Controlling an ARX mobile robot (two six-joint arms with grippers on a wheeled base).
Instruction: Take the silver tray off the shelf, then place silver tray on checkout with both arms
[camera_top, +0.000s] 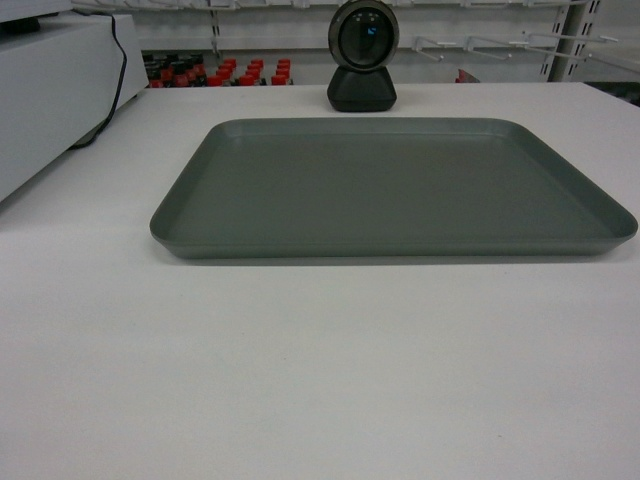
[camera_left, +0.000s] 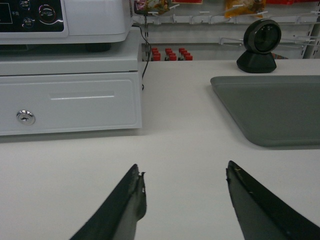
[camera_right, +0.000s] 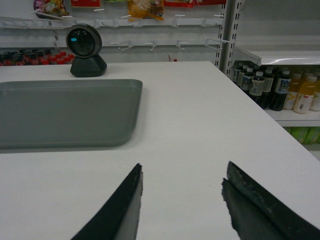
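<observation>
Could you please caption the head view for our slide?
Silver tray lying flat on the white checkout, scanner behind.

The silver tray (camera_top: 390, 185) lay mid-frame on the checkout (camera_top: 300, 380), the scanner (camera_top: 362, 55) behind it, the cash drawer (camera_top: 50, 95) at upper left.

Tray (camera_top: 390, 190): matt dark grey, smooth. Checkout (camera_top: 300, 370): smooth plain white, faint sheen. Scanner (camera_top: 362, 55): glossy black plastic. Gripper fingers (camera_left: 125, 205): matt black.
</observation>
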